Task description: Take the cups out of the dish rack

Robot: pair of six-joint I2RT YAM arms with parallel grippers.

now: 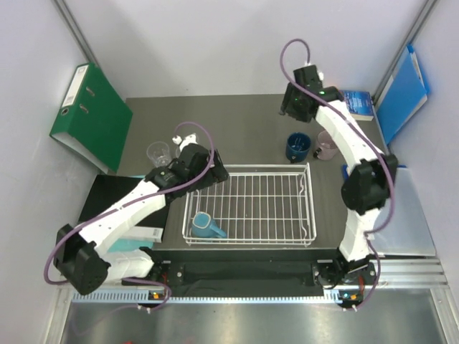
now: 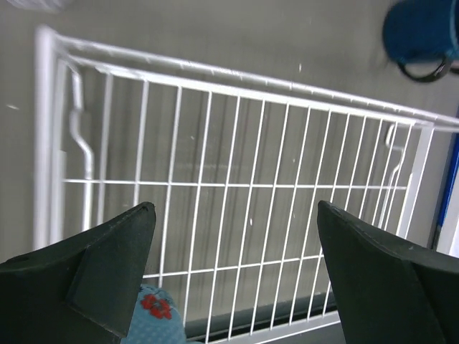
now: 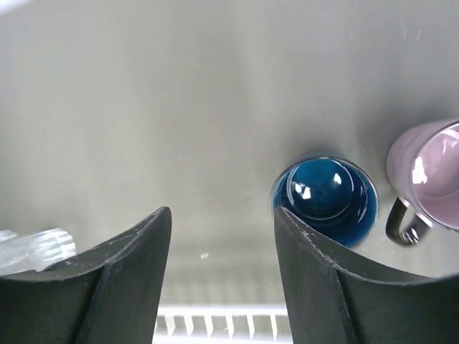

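The white wire dish rack sits mid-table and holds one light teal mug lying in its near left corner. That mug also shows in the left wrist view. The navy mug and the pink mug stand on the table behind the rack's far right corner. A clear tumbler stands left of the rack. My left gripper is open and empty above the rack's far left corner. My right gripper is open and empty, above and behind the navy mug and the pink mug.
A green binder leans at the back left. A blue folder and a book are at the back right. A black mat lies left of the rack. Grey walls close in the back and sides.
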